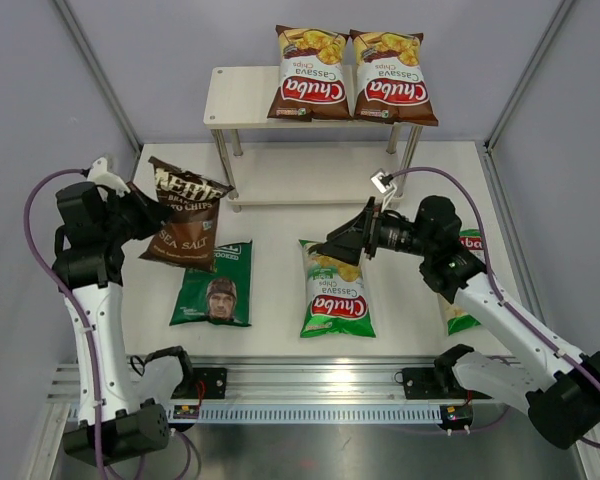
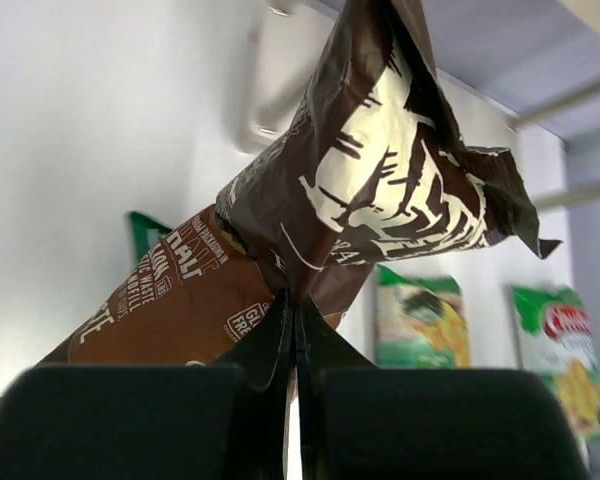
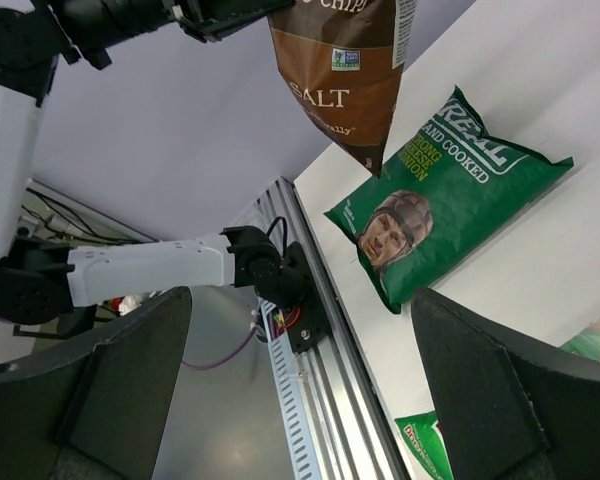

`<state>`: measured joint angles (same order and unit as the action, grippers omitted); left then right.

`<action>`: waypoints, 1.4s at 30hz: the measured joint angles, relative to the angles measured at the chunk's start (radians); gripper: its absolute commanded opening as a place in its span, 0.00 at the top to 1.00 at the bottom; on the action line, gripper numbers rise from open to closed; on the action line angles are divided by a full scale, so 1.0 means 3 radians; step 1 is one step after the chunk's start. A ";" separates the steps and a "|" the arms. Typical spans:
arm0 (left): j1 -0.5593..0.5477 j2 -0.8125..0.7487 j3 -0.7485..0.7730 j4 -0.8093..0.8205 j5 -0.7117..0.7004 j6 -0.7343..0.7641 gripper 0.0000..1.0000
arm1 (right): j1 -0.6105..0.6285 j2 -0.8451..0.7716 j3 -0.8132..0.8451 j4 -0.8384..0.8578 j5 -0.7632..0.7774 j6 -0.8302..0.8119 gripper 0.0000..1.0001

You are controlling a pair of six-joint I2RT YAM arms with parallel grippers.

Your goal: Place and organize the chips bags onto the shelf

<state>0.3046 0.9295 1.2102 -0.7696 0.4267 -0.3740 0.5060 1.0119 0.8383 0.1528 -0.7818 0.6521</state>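
Presently we find the left gripper (image 1: 145, 212) clenched on the dark brown Kettle bag (image 1: 185, 215), holding it raised off the table (image 1: 270, 335) to the left and in front of the shelf (image 1: 242, 97). In the left wrist view the two fingers meet on a thin edge of that bag, and its print is crumpled and only partly legible. From overhead its lower corner overlaps the top of the dark green bag with a man's face (image 1: 214, 285), which lies flat on the table. The right wrist view confirms the two are apart, the one hanging above the other. The right gripper (image 1: 345, 243) is spread wide and grasps nothing. It hovers over the far end of a green Chuba bag (image 1: 332, 295) lying flat at the table's centre and covers that bag's top edge. It does not touch the bag. A second green Chuba bag (image 1: 460, 320) lies at the right, mostly hidden by the right arm, with only strips showing. On the shelf's top board a brown-red Chuba bag (image 1: 310, 72) and a second brown-red Chuba bag (image 1: 392, 75) lie side by side, edges touching, at centre and right, and their near ends overhang the front edge. The lower tier is largely in view below the top board and hard to separate from the pale table.
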 measured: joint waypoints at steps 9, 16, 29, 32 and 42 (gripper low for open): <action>-0.0748 -0.0057 -0.0086 0.0399 0.0740 -0.0540 1.00 | 0.0585 0.0298 0.0104 0.0161 0.0675 -0.0375 0.00; -0.1461 -0.0165 -0.0421 0.1071 0.0891 -0.1166 1.00 | 0.0862 0.0393 0.0083 0.0496 0.1180 -0.0478 0.00; -0.2132 -0.0323 -0.0573 0.1816 0.0629 -0.1741 1.00 | 0.0909 -0.0067 -0.0455 0.0727 0.1966 -0.0468 0.00; -0.2218 -0.0329 -0.0573 0.1956 0.0610 -0.1829 1.00 | 0.0909 -0.0103 -0.0454 0.0801 0.1887 -0.0465 0.01; -0.2681 -0.0329 -0.0573 0.2377 0.0593 -0.2085 1.00 | 0.0909 0.0195 -0.0379 0.1352 0.0904 -0.0161 0.24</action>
<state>-0.4995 0.8307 1.0382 -0.0566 0.6044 -0.9997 0.7788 1.0702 0.7246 0.5583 -0.5106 0.6037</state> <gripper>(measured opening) 0.004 0.920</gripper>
